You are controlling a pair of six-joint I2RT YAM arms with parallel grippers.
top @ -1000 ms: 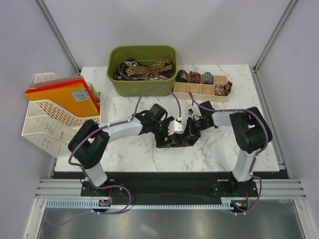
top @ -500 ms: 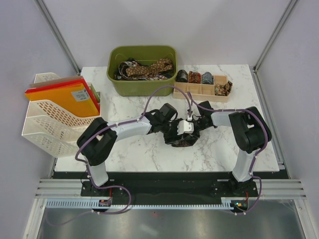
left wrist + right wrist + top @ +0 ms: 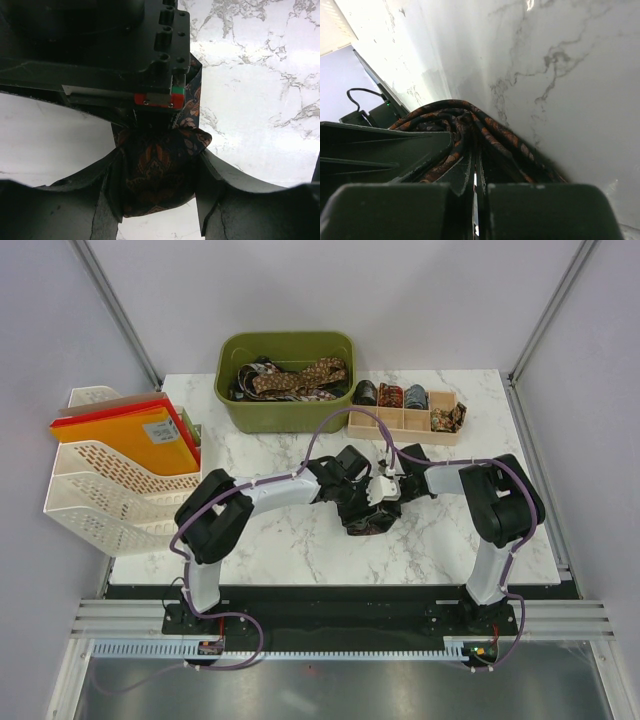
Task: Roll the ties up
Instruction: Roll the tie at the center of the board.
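Observation:
A dark brown tie (image 3: 366,520) with an orange print sits as a compact roll mid-table. In the left wrist view the roll (image 3: 157,172) fills the gap between my left gripper's (image 3: 159,165) fingers, which press on both its sides. My left gripper (image 3: 366,504) reaches it from the left. My right gripper (image 3: 386,496) comes from the right, its black body (image 3: 150,60) just behind the roll. In the right wrist view my right gripper (image 3: 474,157) is shut, and the tie's (image 3: 497,131) coils wind around its closed fingers.
A green bin (image 3: 285,418) holding loose ties (image 3: 298,378) stands at the back. To its right, a wooden divided tray (image 3: 404,426) holds rolled ties (image 3: 390,395). A white file rack (image 3: 95,490) with orange folders sits at the left edge.
My left arm has swung right to the tie and its jaws have narrowed onto the roll. The tie has drawn in from a wider bundle to a compact roll. The right gripper stayed shut.

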